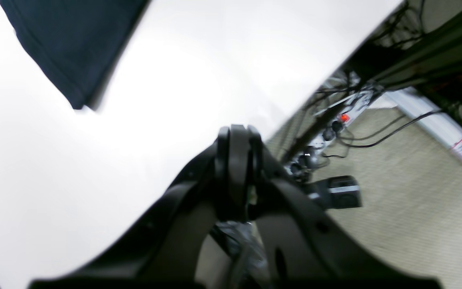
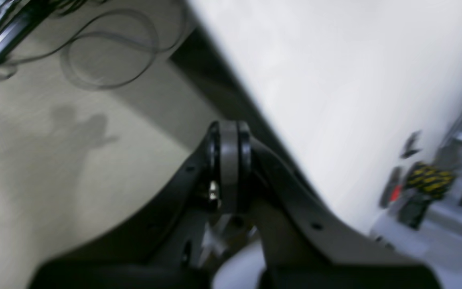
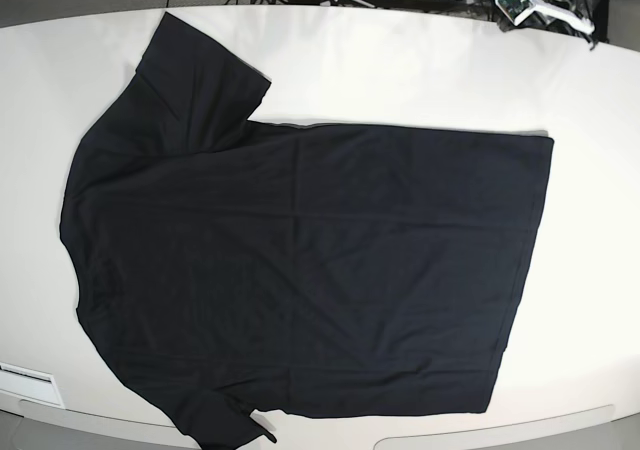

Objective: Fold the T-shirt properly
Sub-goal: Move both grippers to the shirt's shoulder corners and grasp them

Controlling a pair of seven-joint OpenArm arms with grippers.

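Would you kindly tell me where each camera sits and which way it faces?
Left wrist: behind the shut left gripper, facing the table edge, a corner of the T-shirt and floor cables.
Right wrist: behind the shut right gripper, facing table edge and floor.
Base: overhead, looking down on the spread T-shirt; part of an arm shows at the top edge.
Shared: left wrist and base both show the T-shirt.

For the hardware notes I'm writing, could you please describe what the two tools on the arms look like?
Both look alike. The left tool is glossy black, with two curved, rounded-tip fingers flanking a flat dark middle strip and broad black arms spreading below. The right tool has the same shape, its middle strip greyer, with small round holes in its black body. No markings show.
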